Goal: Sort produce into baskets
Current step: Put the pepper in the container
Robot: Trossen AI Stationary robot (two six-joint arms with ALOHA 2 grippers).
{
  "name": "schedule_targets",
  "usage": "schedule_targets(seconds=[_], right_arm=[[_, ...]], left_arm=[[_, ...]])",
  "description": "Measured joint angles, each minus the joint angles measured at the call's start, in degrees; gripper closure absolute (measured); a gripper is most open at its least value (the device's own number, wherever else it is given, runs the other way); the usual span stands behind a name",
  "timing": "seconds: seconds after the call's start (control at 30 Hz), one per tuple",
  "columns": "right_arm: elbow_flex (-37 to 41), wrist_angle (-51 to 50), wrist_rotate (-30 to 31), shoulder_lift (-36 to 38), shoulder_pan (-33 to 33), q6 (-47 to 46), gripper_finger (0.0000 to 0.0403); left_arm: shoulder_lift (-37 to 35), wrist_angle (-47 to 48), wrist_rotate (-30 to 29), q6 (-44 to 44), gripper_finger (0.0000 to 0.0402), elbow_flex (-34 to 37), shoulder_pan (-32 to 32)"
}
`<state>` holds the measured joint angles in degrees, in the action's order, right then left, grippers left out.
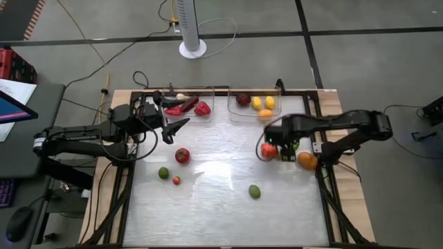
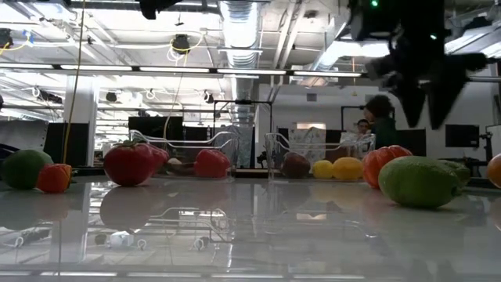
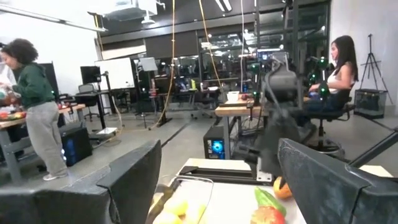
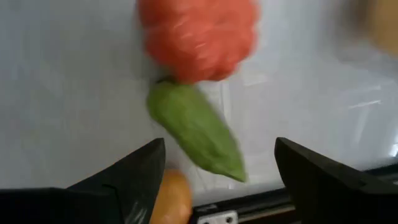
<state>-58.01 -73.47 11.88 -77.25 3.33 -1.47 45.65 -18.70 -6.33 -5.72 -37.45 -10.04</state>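
Observation:
My right gripper [image 1: 279, 146] is open and hovers above a green pepper [image 4: 196, 132] that lies on the table between an orange-red tomato [image 4: 196, 36] and an orange [image 1: 306, 161]; its fingers touch nothing. My left gripper [image 1: 174, 128] is open and empty, raised above the table just in front of the left clear bin [image 1: 181, 89]. That bin holds red peppers [image 1: 201, 108] and a dark eggplant. The right clear bin [image 1: 232, 114] holds a dark red fruit [image 1: 243, 99] and yellow lemons [image 1: 262, 104].
Loose on the table are a red tomato [image 1: 182, 155], a green lime [image 1: 163, 173], a small red fruit [image 1: 176, 180] and another green lime [image 1: 255, 191]. The table's right edge runs close beside the orange. People stand and sit in the room beyond.

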Motion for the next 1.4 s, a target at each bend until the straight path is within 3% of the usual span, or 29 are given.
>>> schedule_targets(seconds=[0.4, 0.73, 0.87, 1.13, 1.4], right_arm=[[14.54, 12.41, 0.87, -0.04, -4.76, 1.33, 0.0081], [14.26, 12.72, 2.54, -0.96, -4.81, 0.63, 0.0105], [10.55, 12.08, 2.36, -3.31, -3.98, -3.6, 0.0109], [4.14, 7.18, -0.96, -12.69, -0.72, -4.55, 0.0107], [3.77, 1.53, -2.76, -22.69, -0.72, -1.69, 0.0092]], left_arm=[[0.09, 0.33, 0.04, -0.5, 0.0093, 0.0, 0.0], [0.09, 0.8, 0.04, -0.5, 0.0093, 0.02, 0.0], [0.09, 0.97, 0.0, -0.69, 0.0093, 0.02, 0.0], [0.09, 1.08, -0.07, -0.93, 0.0093, 0.02, -0.02], [0.09, 2.71, -0.15, -1.74, 0.0093, 0.02, -0.02]])
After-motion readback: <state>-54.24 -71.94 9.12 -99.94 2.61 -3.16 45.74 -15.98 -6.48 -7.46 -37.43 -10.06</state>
